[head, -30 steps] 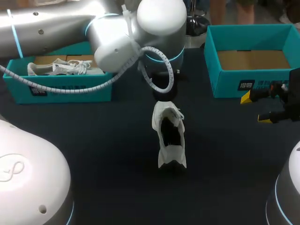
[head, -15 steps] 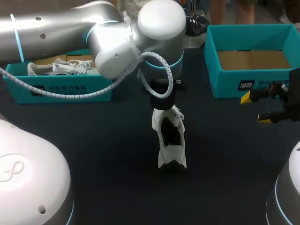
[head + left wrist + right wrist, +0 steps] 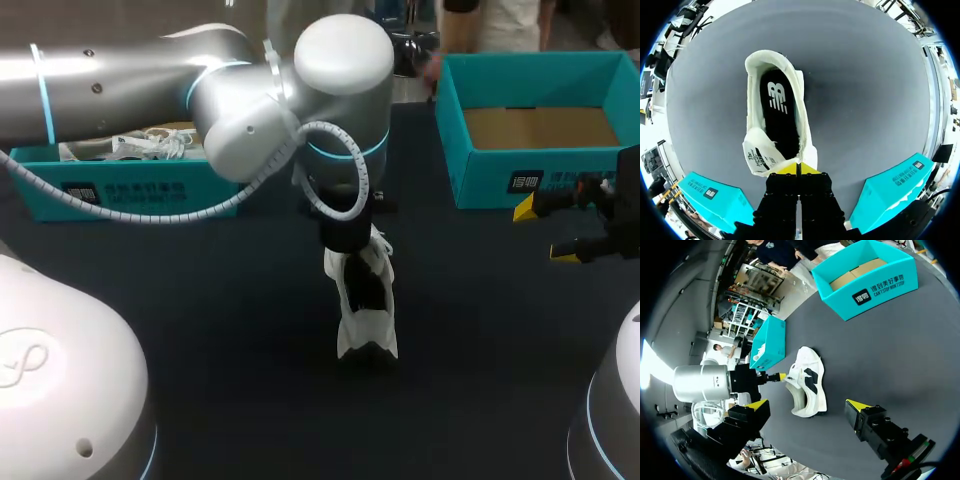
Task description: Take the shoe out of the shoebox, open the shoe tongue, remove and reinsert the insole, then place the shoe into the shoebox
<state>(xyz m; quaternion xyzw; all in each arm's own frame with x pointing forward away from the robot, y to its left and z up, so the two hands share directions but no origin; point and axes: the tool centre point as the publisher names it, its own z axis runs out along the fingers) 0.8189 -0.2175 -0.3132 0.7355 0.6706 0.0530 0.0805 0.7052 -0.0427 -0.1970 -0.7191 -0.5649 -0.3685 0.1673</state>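
A white shoe (image 3: pixel 365 300) stands on the dark table, its heel toward me; the black insole (image 3: pixel 777 107) lies inside and the tongue (image 3: pixel 759 152) is folded up at the toe end. My left gripper (image 3: pixel 797 169) hovers over the shoe's front with its yellow tips pressed together, shut on the edge of the tongue. In the head view the left gripper (image 3: pixel 350 250) is mostly hidden under its wrist. My right gripper (image 3: pixel 545 232) stands open at the table's right, well away from the shoe (image 3: pixel 807 382).
An open teal shoebox (image 3: pixel 540 180) with a cardboard floor stands at the back right. A second teal box (image 3: pixel 130 190) at the back left holds another white shoe (image 3: pixel 130 140). My left arm spans the table's left half above that box.
My left gripper has shut and come down and toward me, from above the table behind the shoe to the shoe's front. The shoe and my right arm have not moved.
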